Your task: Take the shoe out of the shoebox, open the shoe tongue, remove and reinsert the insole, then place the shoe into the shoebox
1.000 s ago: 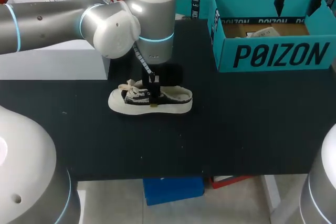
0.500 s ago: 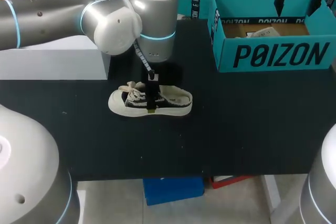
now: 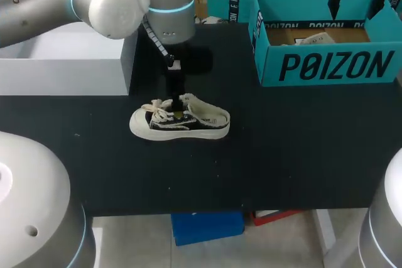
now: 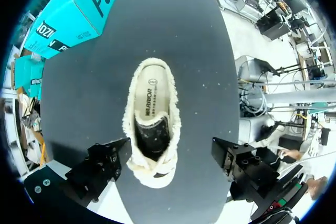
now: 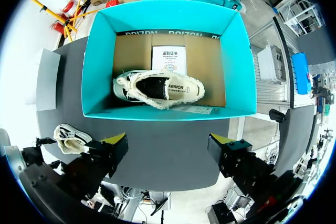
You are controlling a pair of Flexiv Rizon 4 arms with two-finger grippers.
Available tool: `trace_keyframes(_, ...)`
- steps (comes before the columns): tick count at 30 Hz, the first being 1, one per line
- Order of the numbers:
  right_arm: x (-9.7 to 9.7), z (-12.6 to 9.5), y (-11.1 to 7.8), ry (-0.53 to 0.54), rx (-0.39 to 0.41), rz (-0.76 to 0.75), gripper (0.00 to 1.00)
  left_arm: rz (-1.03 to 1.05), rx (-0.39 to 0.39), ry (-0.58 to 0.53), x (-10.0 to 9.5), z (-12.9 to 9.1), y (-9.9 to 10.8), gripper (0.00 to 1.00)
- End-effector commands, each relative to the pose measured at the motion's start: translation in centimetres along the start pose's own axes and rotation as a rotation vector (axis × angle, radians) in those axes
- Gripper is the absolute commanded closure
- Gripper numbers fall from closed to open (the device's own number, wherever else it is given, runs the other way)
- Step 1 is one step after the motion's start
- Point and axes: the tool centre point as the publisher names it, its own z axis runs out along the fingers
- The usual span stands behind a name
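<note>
Left claw hanging over the shoe — fingers spread wide.
The shoe is sitting mid-table, well apart from the shoebox; the right claw, likewise spread, is hovering above the box, where a second shoe is lying.

Black matte surface, a pale grey rectangular block resting on its left side, towards the far edge

A matte black tabletop fills most of the head view — flat, evenly lit, dotted with a few pale specks. At its far left sits a pale grey rectangular block — long side toward the near edge.
</note>
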Motion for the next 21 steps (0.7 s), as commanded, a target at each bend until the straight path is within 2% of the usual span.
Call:
trace_keyframes(1,0.0,0.0,0.1,0.000,0.001,0.000,0.00,0.024,0.108,0.006,0.4,-2.2,2.1,0.00)
trace_keyframes(7,0.0,0.0,0.1,0.000,0.001,0.000,0.00,0.020,0.182,-0.023,-0.5,-3.9,3.8,0.00)
trace_keyframes(12,0.0,0.0,0.1,0.000,0.001,0.000,0.00,-0.012,0.327,-0.077,-1.2,-5.8,5.7,0.00)
trace_keyframes(21,0.0,0.0,0.1,0.000,0.001,0.000,0.00,-0.058,0.486,-0.060,-2.4,-7.4,8.6,0.00)
